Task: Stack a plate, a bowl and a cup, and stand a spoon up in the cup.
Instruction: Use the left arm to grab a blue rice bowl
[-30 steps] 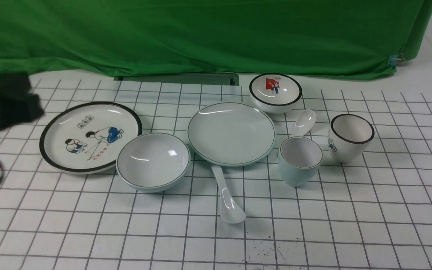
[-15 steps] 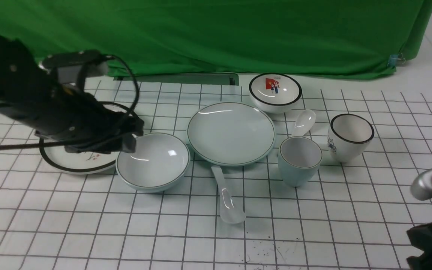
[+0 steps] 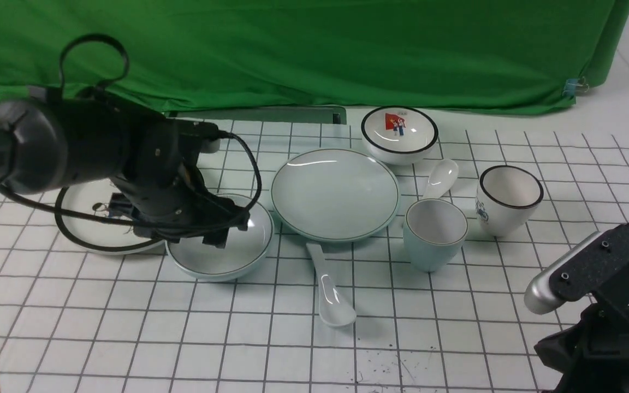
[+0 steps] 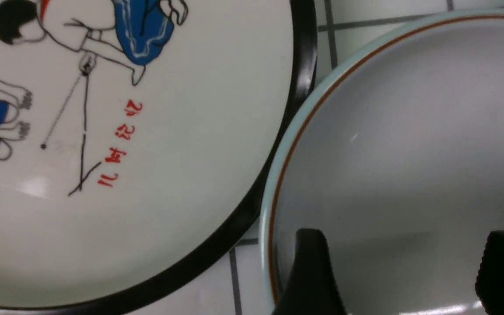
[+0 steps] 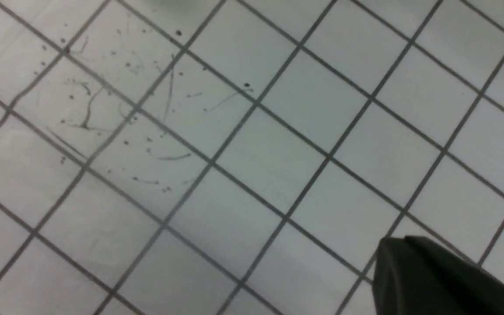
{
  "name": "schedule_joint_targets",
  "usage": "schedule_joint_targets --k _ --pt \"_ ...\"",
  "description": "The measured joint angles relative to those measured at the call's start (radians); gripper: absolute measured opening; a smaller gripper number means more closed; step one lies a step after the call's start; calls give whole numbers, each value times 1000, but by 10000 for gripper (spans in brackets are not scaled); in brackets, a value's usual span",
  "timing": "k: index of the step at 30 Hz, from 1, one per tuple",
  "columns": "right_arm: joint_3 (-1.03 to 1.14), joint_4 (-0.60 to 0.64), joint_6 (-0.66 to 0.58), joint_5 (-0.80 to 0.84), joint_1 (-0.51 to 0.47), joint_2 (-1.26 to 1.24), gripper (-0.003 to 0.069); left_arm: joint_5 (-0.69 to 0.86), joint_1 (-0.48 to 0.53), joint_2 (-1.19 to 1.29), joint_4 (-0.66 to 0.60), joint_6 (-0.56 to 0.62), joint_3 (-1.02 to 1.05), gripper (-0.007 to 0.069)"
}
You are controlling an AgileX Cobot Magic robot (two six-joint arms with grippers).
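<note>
The plain pale green bowl (image 3: 238,256) sits left of centre, with my left gripper (image 3: 228,229) hanging open just over its inside. In the left wrist view the two black fingers (image 4: 313,275) stand wide apart above the bowl (image 4: 409,131), close to its rim, with nothing between them. The plain plate (image 3: 335,194) lies in the middle. To its right the pale green cup (image 3: 435,233) stands upright. The plain spoon (image 3: 330,295) lies in front of the plate. My right gripper (image 5: 403,251) is shut and empty over bare grid table.
A black-rimmed picture plate (image 3: 82,229) touches the bowl's left side and is partly hidden by my left arm. A black-rimmed bowl (image 3: 400,134), a second spoon (image 3: 443,177) and a black-rimmed cup (image 3: 508,199) stand at the back right. My right arm (image 3: 604,322) fills the near right corner.
My left arm has swung in from the left edge to over the bowl, and its jaws have opened. My right arm has come down into view at the lower right.
</note>
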Motion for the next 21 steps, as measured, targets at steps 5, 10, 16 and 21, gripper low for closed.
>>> schedule_joint_targets --k 5,10,16,21 --pt "0 0 0 -11 2 0 14 5 12 12 1 -24 -2 445" --pt "0 0 -1 -24 3 0 14 70 13 -27 6 -31 -16 445" --pt "0 0 -2 -36 3 0 18 73 13 -48 74 -36 -30 446" --pt "0 0 -2 -37 3 0 20 77 16 15 98 -38 -30 414"
